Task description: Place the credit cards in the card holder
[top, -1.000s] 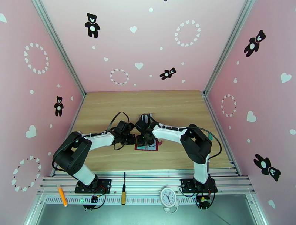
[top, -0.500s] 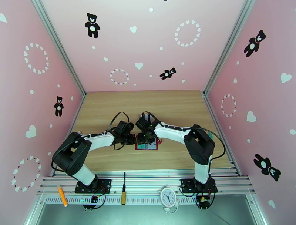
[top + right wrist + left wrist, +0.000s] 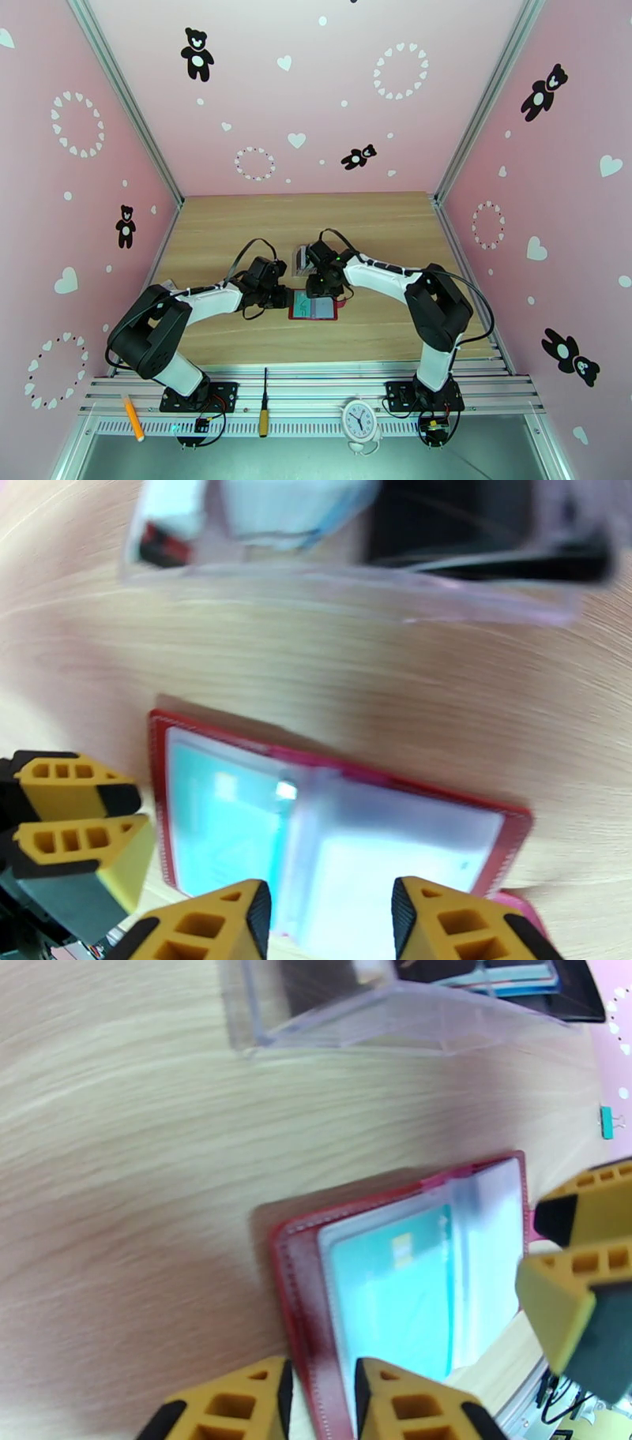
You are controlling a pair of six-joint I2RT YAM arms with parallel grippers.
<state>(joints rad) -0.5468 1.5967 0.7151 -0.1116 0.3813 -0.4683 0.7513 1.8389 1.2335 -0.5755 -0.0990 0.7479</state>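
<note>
Since a second ago our right arm has drawn back from over the card holder (image 3: 314,305) toward the clear rack (image 3: 302,258), leaving the open wallet uncovered, while our left arm has barely shifted. Our right hand (image 3: 328,898) is spread wide with nothing between its fingers, hovering between wallet and rack. Our left hand (image 3: 322,1378) sits at the wallet's left edge with its fingers only a slit apart, and we see nothing pinched in them. The card holder lies open and flat near the middle of the surface (image 3: 237,229), a teal card (image 3: 221,819) already in its left pocket. The right pocket looks pale, and we cannot tell whether a card is in it. More credit cards (image 3: 490,527) stand in the rack just beyond. We judge the main risk to be the wallet itself: with our left hand slackened it may slide or fold shut when the next card is pushed at a pocket. The rack looks light, so a careless reach could tip it or shove it away, and thin cards could slip from a pinch. Smooth pale wood grain offers little to stop sliding. Pink walls (image 3: 118,197) with black bears and white hearts enclose the cell, and a screwdriver (image 3: 264,403), a clock (image 3: 359,418) and an orange pen (image 3: 133,418) rest on the rails at the near edge.
</note>
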